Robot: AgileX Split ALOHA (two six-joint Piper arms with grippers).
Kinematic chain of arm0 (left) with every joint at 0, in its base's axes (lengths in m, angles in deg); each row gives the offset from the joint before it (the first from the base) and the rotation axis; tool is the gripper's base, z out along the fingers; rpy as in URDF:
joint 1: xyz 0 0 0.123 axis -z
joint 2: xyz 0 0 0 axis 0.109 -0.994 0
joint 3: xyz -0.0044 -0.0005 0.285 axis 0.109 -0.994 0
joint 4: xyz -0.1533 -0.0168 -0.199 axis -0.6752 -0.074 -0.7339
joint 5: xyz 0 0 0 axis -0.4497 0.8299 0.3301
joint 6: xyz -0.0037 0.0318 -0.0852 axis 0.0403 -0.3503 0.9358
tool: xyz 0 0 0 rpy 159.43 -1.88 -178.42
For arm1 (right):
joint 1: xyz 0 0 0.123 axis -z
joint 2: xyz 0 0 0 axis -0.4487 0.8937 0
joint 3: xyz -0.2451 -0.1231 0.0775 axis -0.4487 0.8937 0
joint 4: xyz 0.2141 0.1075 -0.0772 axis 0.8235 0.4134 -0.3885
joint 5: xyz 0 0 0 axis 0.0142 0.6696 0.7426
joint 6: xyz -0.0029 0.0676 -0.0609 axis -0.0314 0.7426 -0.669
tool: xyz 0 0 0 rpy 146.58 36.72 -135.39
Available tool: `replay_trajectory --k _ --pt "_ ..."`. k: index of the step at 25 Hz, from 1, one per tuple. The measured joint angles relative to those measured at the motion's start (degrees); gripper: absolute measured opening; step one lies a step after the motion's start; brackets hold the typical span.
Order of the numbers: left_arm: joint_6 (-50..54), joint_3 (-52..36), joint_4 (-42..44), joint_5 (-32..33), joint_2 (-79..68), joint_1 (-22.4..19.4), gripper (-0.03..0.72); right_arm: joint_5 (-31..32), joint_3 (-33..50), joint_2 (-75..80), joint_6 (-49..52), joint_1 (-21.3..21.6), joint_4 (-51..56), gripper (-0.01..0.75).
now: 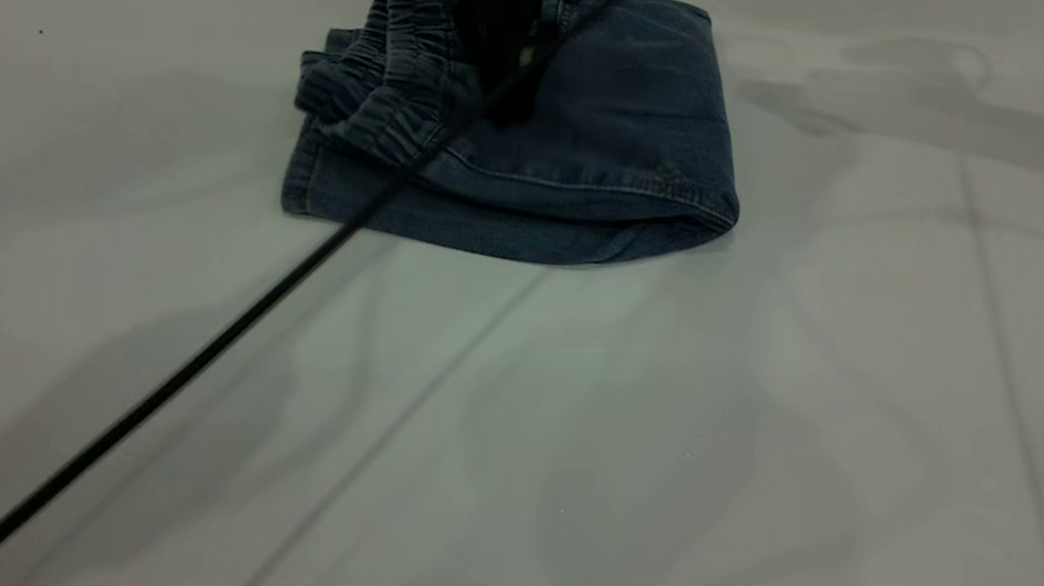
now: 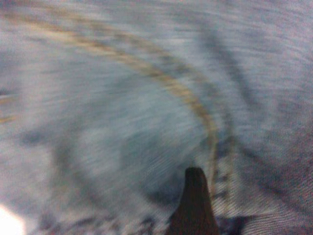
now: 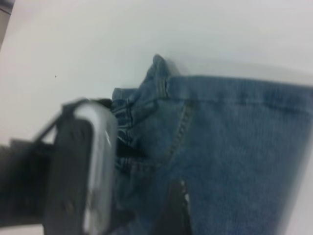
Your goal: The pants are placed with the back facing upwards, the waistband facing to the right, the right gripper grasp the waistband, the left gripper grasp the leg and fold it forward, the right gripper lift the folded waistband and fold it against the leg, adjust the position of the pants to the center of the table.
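- The left gripper [image 1: 505, 99] comes down from the far edge of the table [image 1: 563, 440] and moves just above the folded pants [image 1: 596, 111], just beside the waistband [image 1: 388, 84].
- Whether this claw is clenched or released cannot be told: in the left wrist view only one dark wedge-shaped tip of it [image 2: 193, 205] shows, just above the denim [image 2: 122, 122].
- The left arm stands nearly upright over the pants, its black body cut off by the top of the exterior view.
- A black cable [image 1: 200, 362] runs slantwise from the near left of the table up to that arm.
- The right gripper [image 3: 177, 208] hangs above the pants [image 3: 234, 147] and does not appear in the exterior view. Only a dark sliver of it shows, so its grasp cannot be told either.
- In the right wrist view a blocky black shape with a pale rounded face [image 3: 83, 166] sits at the waistband [image 3: 124, 117]. It is probably the left gripper, though the blur leaves this unsure.
- The pants lie at the far middle of the table as a compact folded rectangle. The puckered, ridged waistband is on the left side and a smooth rounded fold on the right.
- The denim is mid-blue with pale stitching lines, and a curved tan seam shows close up in the left wrist view.
- The table is plain, white and matte [image 3: 98, 39].
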State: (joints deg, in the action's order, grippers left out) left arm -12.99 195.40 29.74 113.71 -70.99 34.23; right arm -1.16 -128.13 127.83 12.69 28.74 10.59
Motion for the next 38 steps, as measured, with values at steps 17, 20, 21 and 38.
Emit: replay_trajectory --k 17,20,21,38 --pt "26.0 0.8 12.7 0.0 22.8 0.0 0.535 14.2 0.0 -27.1 21.2 1.0 -20.1 0.594" --pt "26.7 -1.2 12.1 0.0 29.1 0.1 0.535 14.9 0.0 -32.0 27.7 1.0 -22.0 0.594" --pt "26.9 -2.5 12.0 0.0 31.0 0.1 0.535 14.9 0.0 -33.8 29.3 1.0 -22.2 0.594" --pt "30.5 -51.4 11.6 0.0 84.2 0.1 0.535 16.4 22.1 -77.6 36.2 1.0 -24.5 0.594"
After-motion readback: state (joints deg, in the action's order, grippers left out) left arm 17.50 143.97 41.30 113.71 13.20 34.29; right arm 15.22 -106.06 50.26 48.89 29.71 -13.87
